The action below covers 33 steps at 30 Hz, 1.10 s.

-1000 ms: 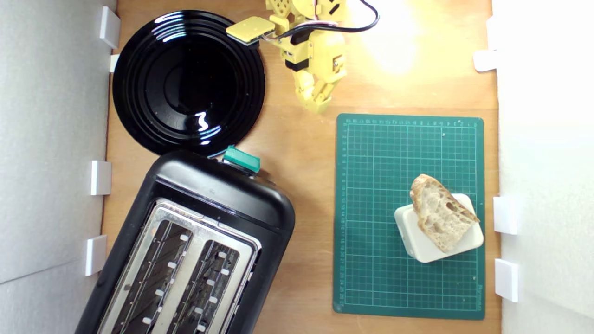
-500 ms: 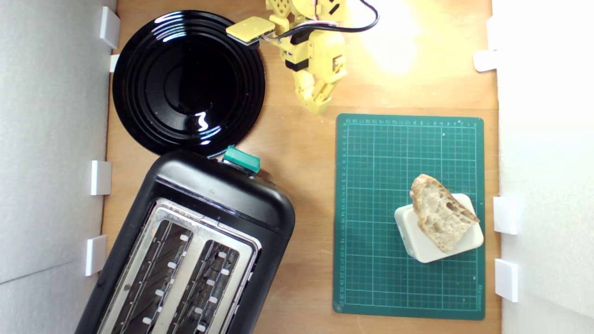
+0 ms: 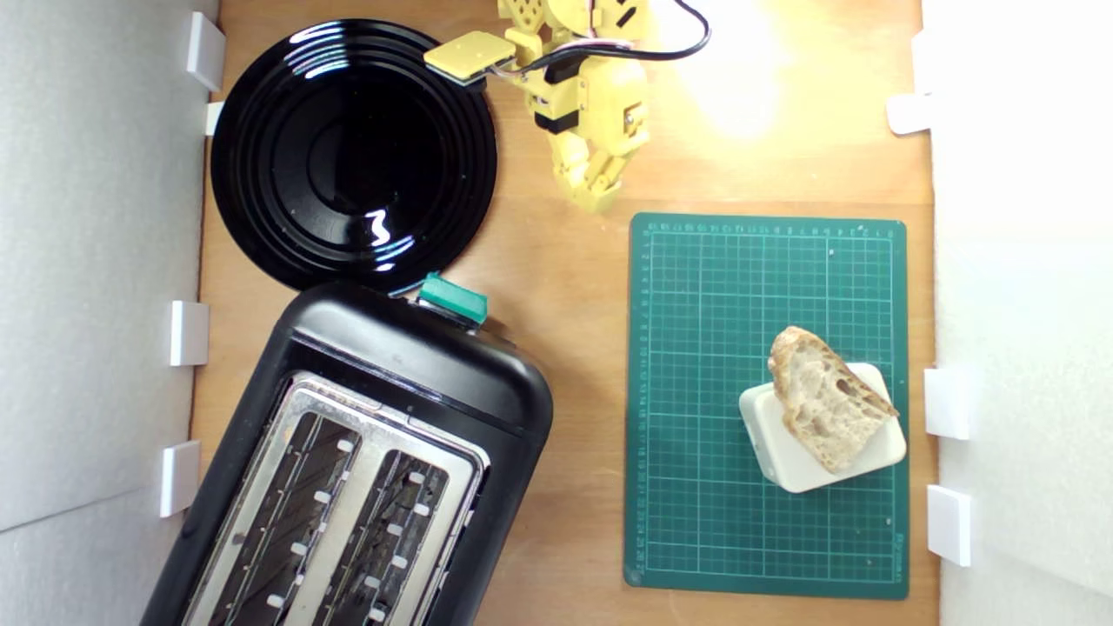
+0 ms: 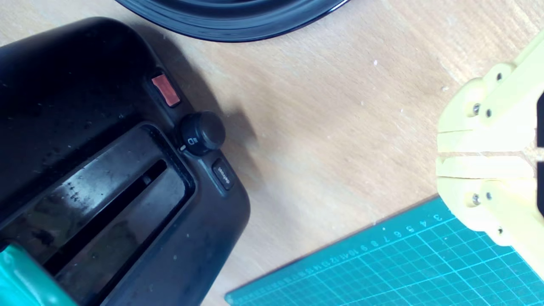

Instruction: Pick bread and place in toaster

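Bread (image 3: pixel 829 409): one rustic wedge-shaped slice, pale tan holey crumb with a brown crust edge, lying flat on top of a cream rounded rectangular block (image 3: pixel 787 469), overhanging it toward the top of the exterior view. Block and slice on the green gridded cutting mat (image 3: pixel 713 374), toward the exterior view's right. Large glossy black two-slot toaster (image 3: pixel 417 382) with a silver metal top plate (image 3: pixel 369 461) at the lower part of the exterior view's left, set at a slant, both slots bare, green lever knob (image 3: pixel 452 297) at its upper end. Round glossy black plate (image 3: pixel 352 152) just above the toaster, the toaster's end overlapping its rim. Yellow plastic arm at the top of the exterior view, its pincer (image 3: pixel 594 198) pointing down over the bare wooden table (image 3: pixel 565 296), between plate and mat, well apart from the bread. Pincer closed, fingers pressed together, holding nothing. White clips (image 3: pixel 189 332) along the table's side edges.

Wrist view: toaster (image 4: pixel 85 106) end seen close, with a small red button (image 4: pixel 165 90), a round black dial (image 4: pixel 200 132) and a further black button (image 4: pixel 223 174); lever knob (image 4: pixel 19 278) as a green corner. Plate (image 4: pixel 229 21) rim, wood of the table (image 4: pixel 331 127) and a corner of the mat (image 4: pixel 382 272) with its printed numbers also seen. Pincer (image 4: pixel 442 155) shown as two yellow fingers (image 4: pixel 480 138) lying against each other with only a thin seam between, nothing gripped. Bread out of this view.
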Each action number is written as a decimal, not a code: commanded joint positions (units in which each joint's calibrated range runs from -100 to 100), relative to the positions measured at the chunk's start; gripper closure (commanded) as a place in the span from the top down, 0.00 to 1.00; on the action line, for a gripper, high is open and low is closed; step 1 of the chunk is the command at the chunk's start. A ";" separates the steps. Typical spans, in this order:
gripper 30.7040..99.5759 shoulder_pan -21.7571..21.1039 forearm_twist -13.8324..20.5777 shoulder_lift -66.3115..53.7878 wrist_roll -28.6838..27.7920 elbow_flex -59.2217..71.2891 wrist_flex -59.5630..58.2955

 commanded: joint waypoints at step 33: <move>0.00 -0.52 0.24 33.84 0.11 -5.32 -37.23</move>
